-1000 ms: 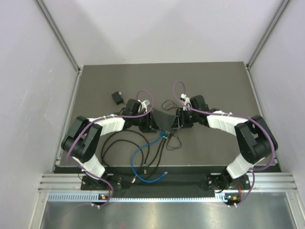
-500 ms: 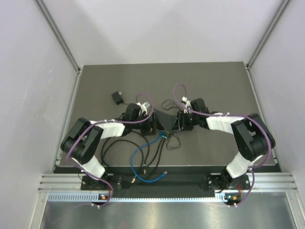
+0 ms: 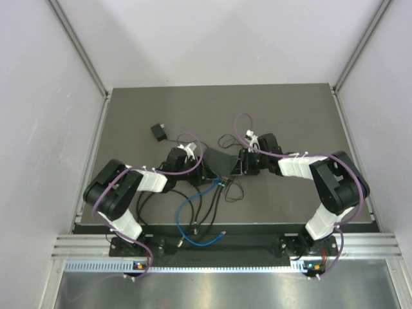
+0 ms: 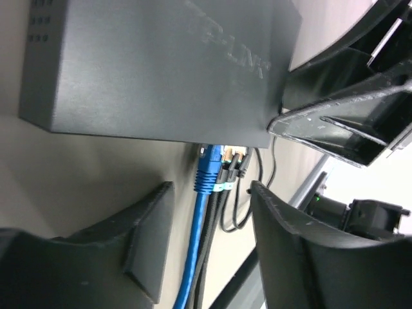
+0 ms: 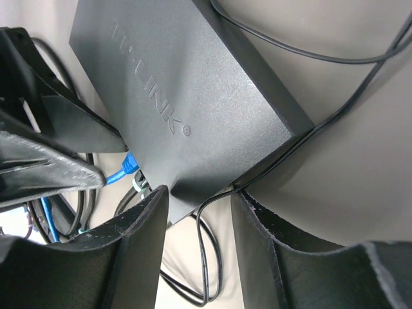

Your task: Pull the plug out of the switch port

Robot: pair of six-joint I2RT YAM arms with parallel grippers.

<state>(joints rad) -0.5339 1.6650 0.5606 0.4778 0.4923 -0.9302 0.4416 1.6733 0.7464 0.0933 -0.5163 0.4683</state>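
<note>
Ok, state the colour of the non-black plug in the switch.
Blue plug; best in the left wrist view.

robot lab test cell. plain pale walls (image 3: 38, 129) box me in on three sides, aluminium frame posts (image 3: 78, 48) run up the corners. dark matte table (image 3: 290, 116), slotted aluminium rail (image 3: 244, 256) along near edge, my arm bases (image 3: 129, 243) bolted there. tp-link network switch (image 4: 161, 64) and patch cables (image 3: 193, 209) lie on table.
</note>
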